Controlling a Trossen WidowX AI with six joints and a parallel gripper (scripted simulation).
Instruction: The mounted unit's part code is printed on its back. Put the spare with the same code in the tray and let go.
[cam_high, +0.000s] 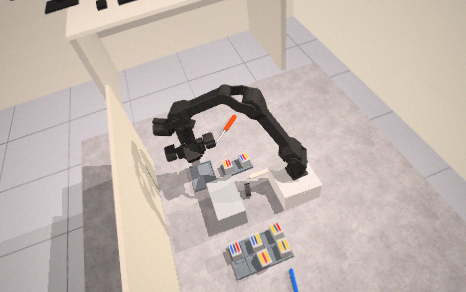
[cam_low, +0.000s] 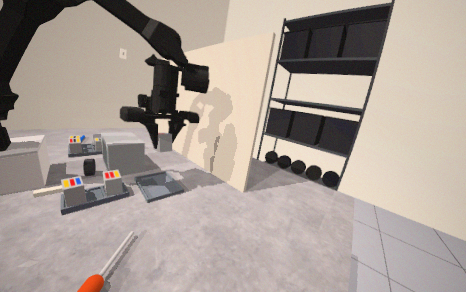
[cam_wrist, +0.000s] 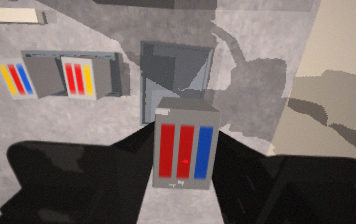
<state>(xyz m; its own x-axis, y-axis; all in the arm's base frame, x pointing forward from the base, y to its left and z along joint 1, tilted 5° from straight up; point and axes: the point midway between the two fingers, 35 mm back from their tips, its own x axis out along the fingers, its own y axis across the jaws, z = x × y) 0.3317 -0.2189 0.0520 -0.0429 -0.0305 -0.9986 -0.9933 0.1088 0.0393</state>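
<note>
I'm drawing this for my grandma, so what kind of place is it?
It looks like a robot workshop or test room. A black robot arm has its own workspace, a screwdriver lies nearby, and a tall rack holds dark bins.

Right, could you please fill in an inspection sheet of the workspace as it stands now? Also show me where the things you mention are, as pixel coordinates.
Surface: mottled grey, with shadows across it.
Job's things: spare block (cam_wrist: 184, 152) (cam_low: 164, 142), striped red, red, blue, gripped above the surface; square tray (cam_high: 203, 175) (cam_low: 160, 186) (cam_wrist: 146, 107) without a block in it; the mounted unit's code cannot be confirmed.
Clutter: orange-handled screwdriver (cam_high: 230, 123) (cam_low: 91, 284); blue rod (cam_high: 293, 280).
Gripper (cam_low: 164, 142) (cam_wrist: 181, 127): shut on the spare block.
Cables: nothing seen.
Surroundings: upright cream panel (cam_high: 135, 175) (cam_low: 235, 110) (cam_wrist: 315, 120); dark shelf unit (cam_low: 320, 107) beyond it.
</note>
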